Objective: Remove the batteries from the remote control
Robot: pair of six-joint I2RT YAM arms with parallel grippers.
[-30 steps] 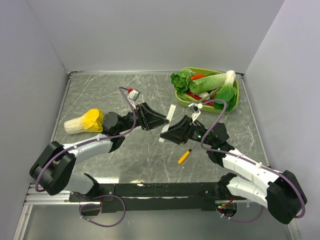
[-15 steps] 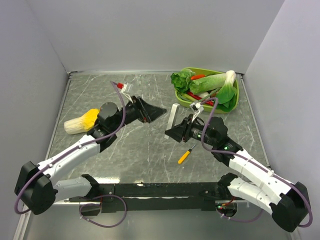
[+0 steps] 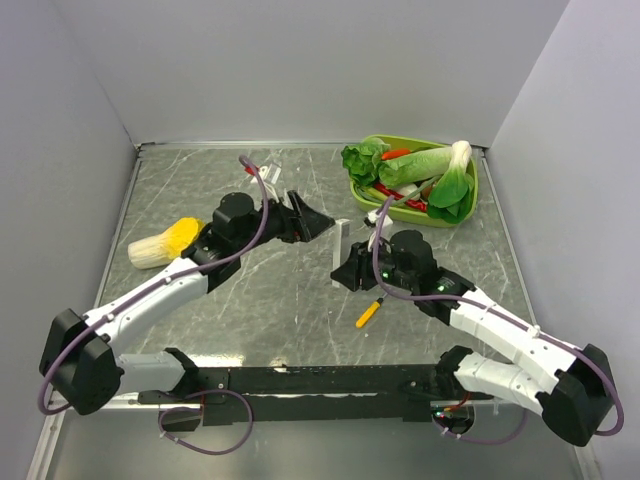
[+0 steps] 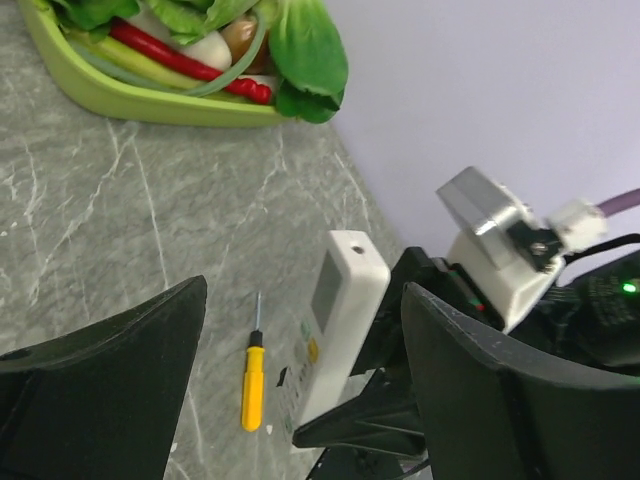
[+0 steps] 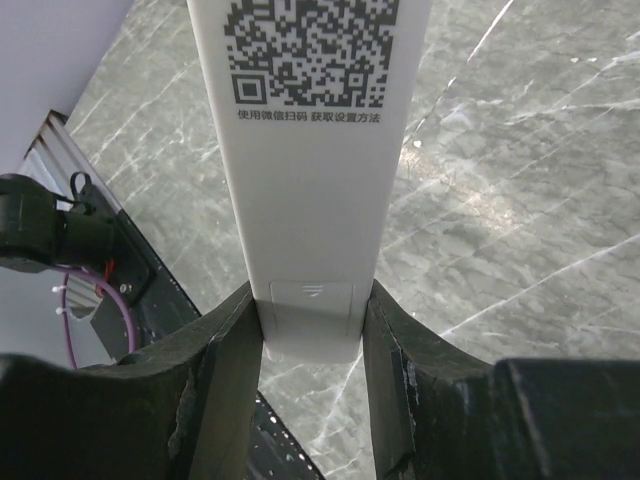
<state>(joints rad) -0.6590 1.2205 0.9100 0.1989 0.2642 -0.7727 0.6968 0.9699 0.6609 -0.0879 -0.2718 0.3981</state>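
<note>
Right hand (image 5: 310,340) clamps the remote control (image 5: 310,180) upright, presenting it; left hand (image 4: 300,385), spread wide, faces it, probably to help.

The right gripper (image 5: 310,335) clamps the white remote control (image 5: 310,200) between its black fingers (image 5: 225,380). The handset runs up to 12 o'clock, back toward the camera, with a QR code (image 5: 310,50) above a closed cover panel (image 5: 310,318). The grey marbled table (image 5: 520,180) lies beneath, and a purple cable (image 5: 98,305) loops at 8 o'clock.
</note>
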